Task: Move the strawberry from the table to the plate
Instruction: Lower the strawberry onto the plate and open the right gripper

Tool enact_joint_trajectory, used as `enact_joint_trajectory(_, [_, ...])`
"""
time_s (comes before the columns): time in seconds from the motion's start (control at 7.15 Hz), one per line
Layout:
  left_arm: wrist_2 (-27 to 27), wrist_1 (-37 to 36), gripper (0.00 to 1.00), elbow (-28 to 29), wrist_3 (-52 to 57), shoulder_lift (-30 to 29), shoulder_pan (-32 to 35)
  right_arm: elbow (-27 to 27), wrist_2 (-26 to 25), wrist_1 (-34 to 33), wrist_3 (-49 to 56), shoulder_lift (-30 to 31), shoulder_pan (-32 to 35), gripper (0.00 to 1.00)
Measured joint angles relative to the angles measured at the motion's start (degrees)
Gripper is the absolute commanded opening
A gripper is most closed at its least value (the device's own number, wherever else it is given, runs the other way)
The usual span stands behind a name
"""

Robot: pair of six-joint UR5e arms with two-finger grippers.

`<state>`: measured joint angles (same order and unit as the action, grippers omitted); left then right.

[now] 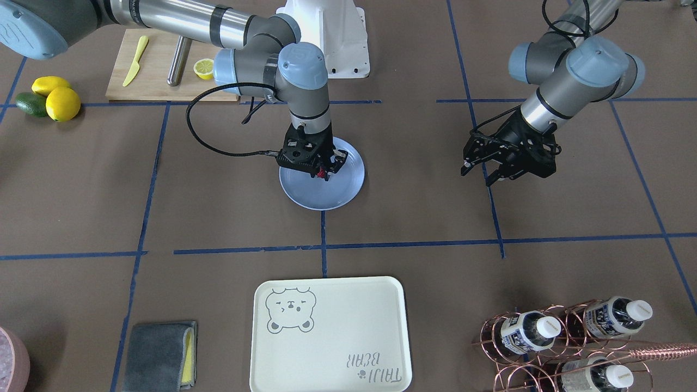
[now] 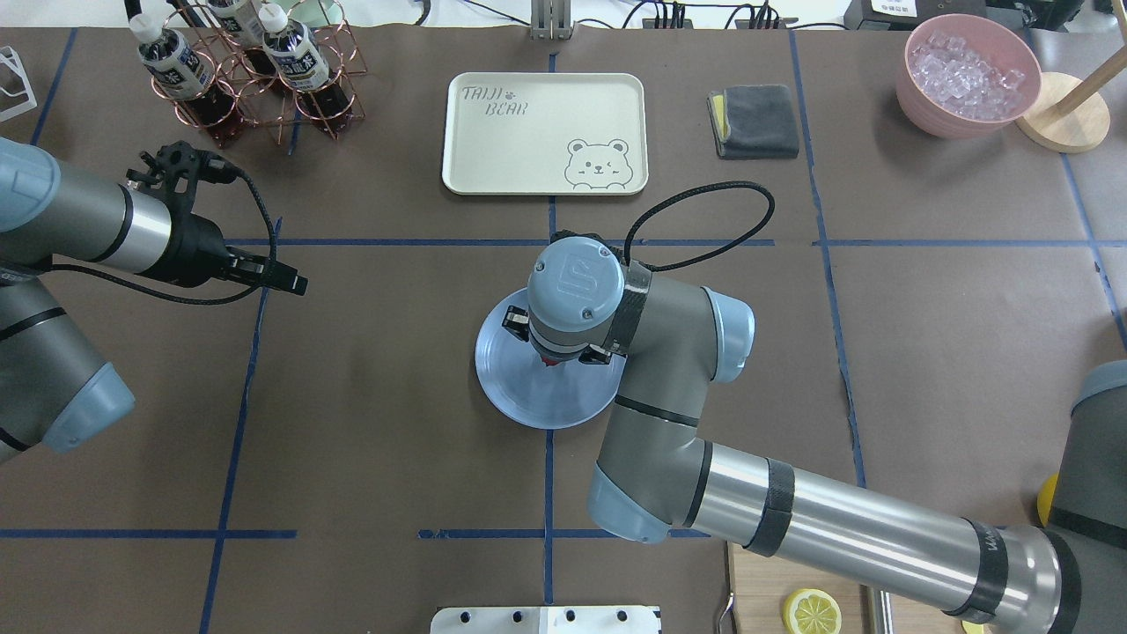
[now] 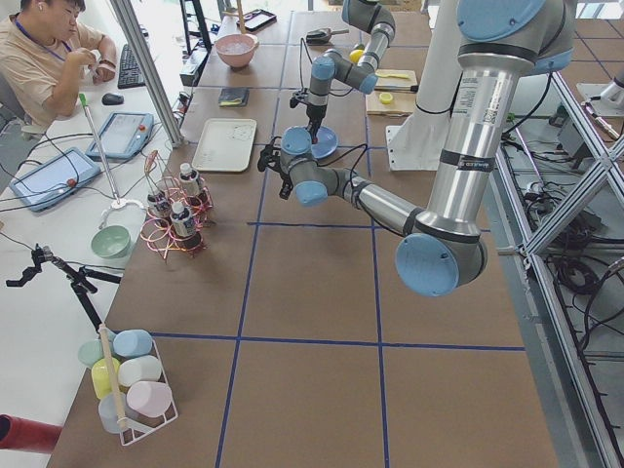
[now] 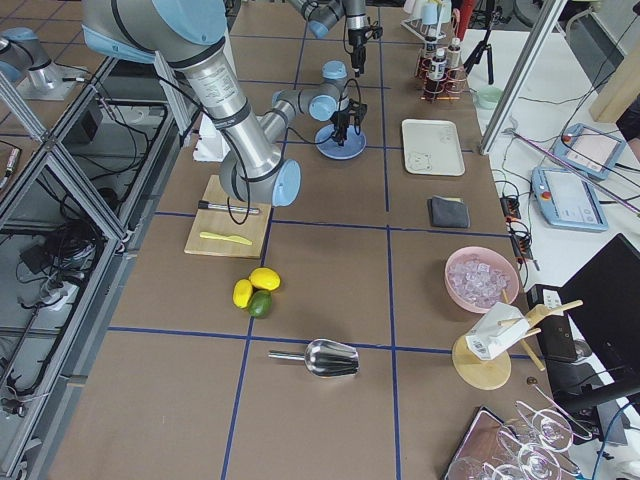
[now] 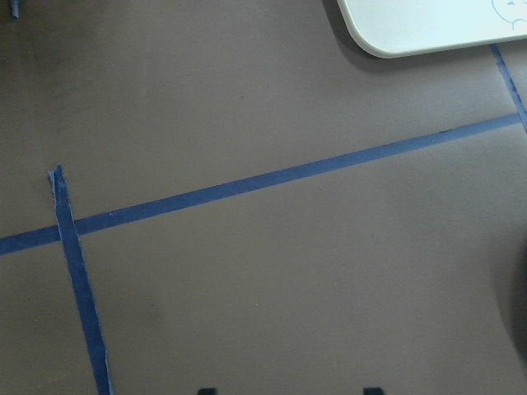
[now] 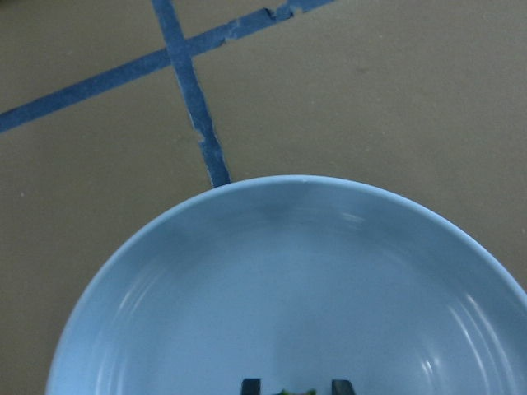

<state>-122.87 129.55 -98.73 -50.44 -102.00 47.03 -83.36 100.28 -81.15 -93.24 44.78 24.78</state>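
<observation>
The light blue plate [image 1: 326,198] lies mid-table on the brown paper table [image 1: 425,218]. My right gripper [image 1: 325,172] points straight down over the plate, shut on the small dark red strawberry [image 1: 324,173]. A speck of that red strawberry [image 2: 548,363] peeks out under the wrist in the overhead view. In the right wrist view the plate [image 6: 247,271] fills the lower part of the frame, and a green bit shows between the fingertips at the bottom edge. My left gripper [image 1: 482,170] hovers open and holds nothing, well away from the plate.
A cream bear-print tray [image 1: 329,332] and a grey cloth [image 1: 158,354] lie at the operators' edge, beside a copper rack of bottles [image 1: 566,337]. Lemons [image 1: 57,98], an avocado [image 1: 31,104] and a cutting board [image 1: 158,71] sit near my right arm's base.
</observation>
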Motion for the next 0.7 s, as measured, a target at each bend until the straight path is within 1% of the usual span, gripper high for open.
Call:
enact_joint_trajectory(0.42, [0.0, 0.0, 0.68, -0.02, -0.01, 0.04, 0.01, 0.2, 0.0, -0.08, 0.15, -0.04, -0.12, 0.0])
enact_joint_trajectory(0.56, [0.0, 0.0, 0.68, -0.05, -0.01, 0.04, 0.05, 0.24, 0.0, -0.12, 0.14, -0.01, -0.24, 0.03])
enact_joint_trajectory(0.7, [0.0, 0.0, 0.68, -0.09, -0.01, 0.05, 0.07, 0.26, 0.0, -0.16, 0.15, 0.07, -0.38, 0.39])
